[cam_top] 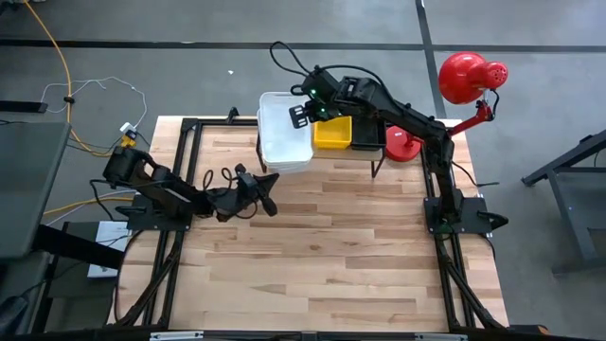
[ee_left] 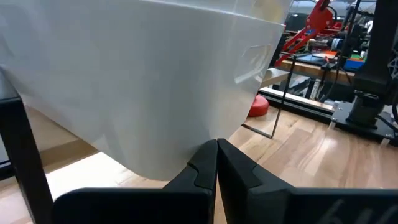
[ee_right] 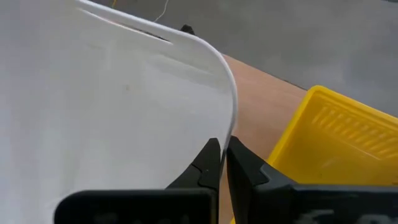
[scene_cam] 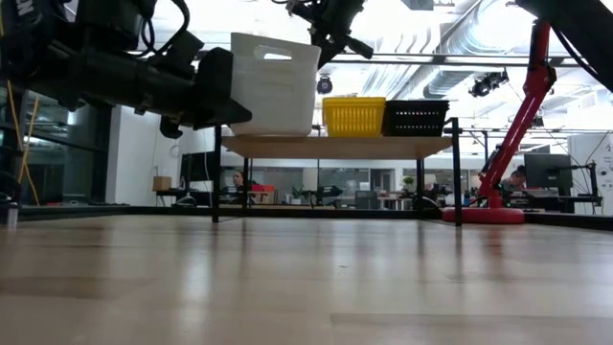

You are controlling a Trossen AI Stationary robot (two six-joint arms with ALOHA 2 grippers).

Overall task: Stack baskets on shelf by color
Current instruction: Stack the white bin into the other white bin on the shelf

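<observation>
Baskets sit in a row on the shelf (cam_top: 327, 153) at the far end of the table (cam_top: 322, 256): white basket (cam_top: 284, 133) at one end, yellow basket (cam_top: 332, 133) in the middle, black basket (cam_top: 365, 134) at the other end, nearest the red lamp (cam_top: 469, 80). From the low view the white one (scene_cam: 275, 84) looks much taller than the yellow (scene_cam: 354, 116) and black (scene_cam: 415, 117) ones, which are side by side and touching or close to it.

Right gripper (cam_top: 305, 112) is up over the shelf, right at the white basket's edge on the yellow side. In its wrist view the fingers (ee_right: 208, 163) are nearly together around the thin white rim (ee_right: 227, 87), so it looks pinched on that wall, with the yellow basket (ee_right: 323, 143) just beside it.

Left gripper (cam_top: 266, 186) is lower, over the table just in front of the shelf near the white basket. Its wrist view shows the two fingers (ee_left: 199, 168) pressed together with nothing between them, tips just under the white basket's curved side (ee_left: 143, 81). Can't tell whether they actually touch it.
</observation>
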